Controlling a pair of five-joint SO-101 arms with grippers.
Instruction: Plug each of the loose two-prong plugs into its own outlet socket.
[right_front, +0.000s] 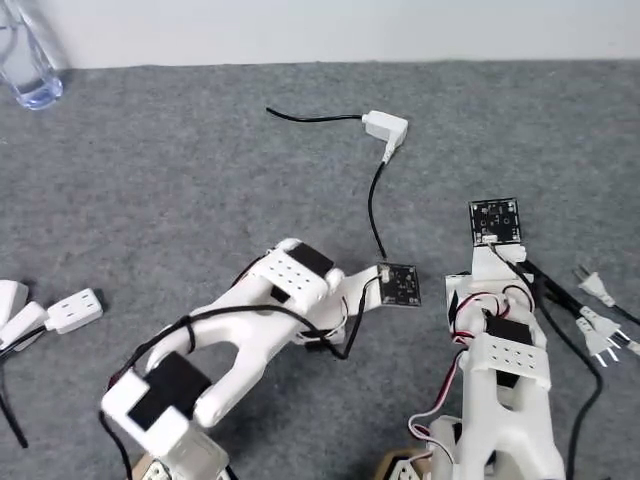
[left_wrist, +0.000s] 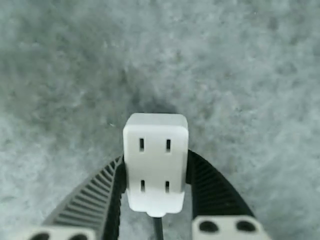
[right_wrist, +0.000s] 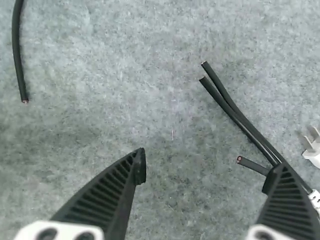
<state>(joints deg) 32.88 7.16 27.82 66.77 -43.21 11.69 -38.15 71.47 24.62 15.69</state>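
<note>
Lying on the worktop (right_front: 150, 180) beside the right arm, the loose plugs (right_front: 596, 286) are far nearer the right end effector (right_wrist: 210, 161), spread wide and empty, than the left end effector (left_wrist: 156, 167), which grips an outlet socket (left_wrist: 155, 135) by its sides.

Grey carpeted table (right_front: 200, 180), sockets (right_front: 75, 310), plugs (right_front: 600, 335), cables (right_front: 310, 119)

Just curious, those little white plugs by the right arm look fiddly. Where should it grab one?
Probably by the plug body, from above: it lies flat on the carpet, so the open right gripper can close across its sides, clear of the prongs.
</note>
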